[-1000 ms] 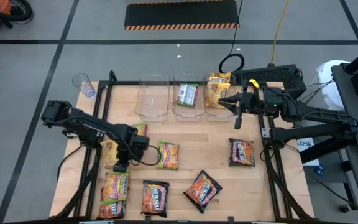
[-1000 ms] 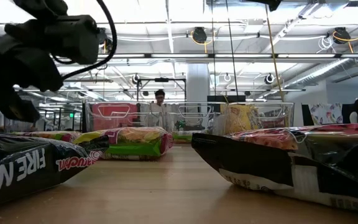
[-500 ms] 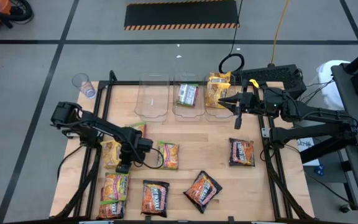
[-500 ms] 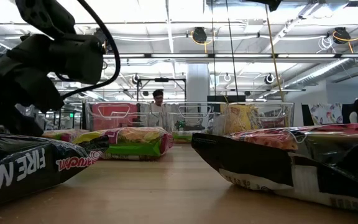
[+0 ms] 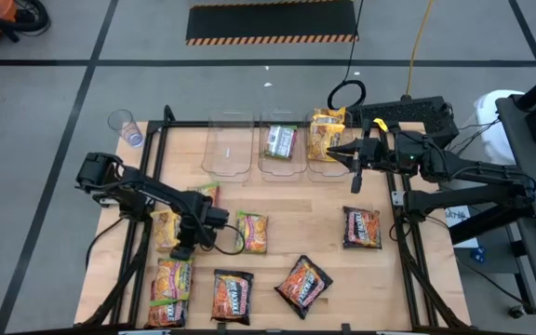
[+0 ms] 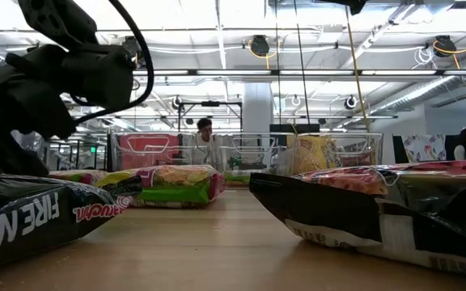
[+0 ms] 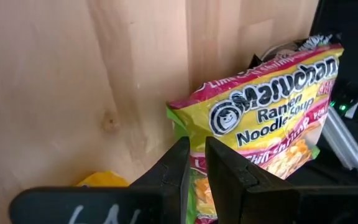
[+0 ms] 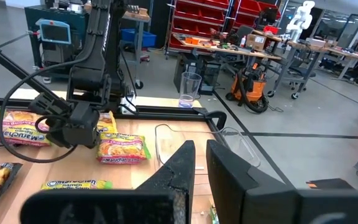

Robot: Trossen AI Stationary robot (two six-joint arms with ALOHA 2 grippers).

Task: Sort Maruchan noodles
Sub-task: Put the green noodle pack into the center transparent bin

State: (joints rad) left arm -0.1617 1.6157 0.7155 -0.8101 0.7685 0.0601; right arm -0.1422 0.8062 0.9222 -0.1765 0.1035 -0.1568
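Crinkly flat Maruchan noodles (image 5: 252, 233) scattered on the pale wooden bench (image 5: 324, 205), some in clear bins (image 5: 232, 147), left gripper (image 5: 182, 251) low over a yellow-green packet (image 7: 272, 106), fingers nearly together, empty, right gripper (image 5: 355, 183) near bins, narrowly parted, glossy dark packets (image 6: 379, 210) loom in low view.

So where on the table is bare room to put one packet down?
The table is bare between the three bins and the packets below, from the green-edged packet across to the dark packet. The left side is crowded: packets cluster around the left pincer.
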